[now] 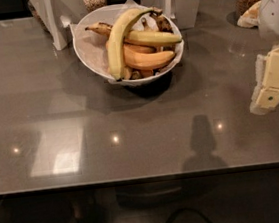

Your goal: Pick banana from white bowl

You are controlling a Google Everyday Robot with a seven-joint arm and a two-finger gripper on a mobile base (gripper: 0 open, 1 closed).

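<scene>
Banana (115,43) arches over white bowl (85,51) by the counter (134,149) far edge, stem far-right, tip toward the near edge. Gripper (269,91) hangs at the right edge, grip unclear.

Dim, glare spots (115,138) on countertop (37,95), end effector (267,100) lit at right
</scene>
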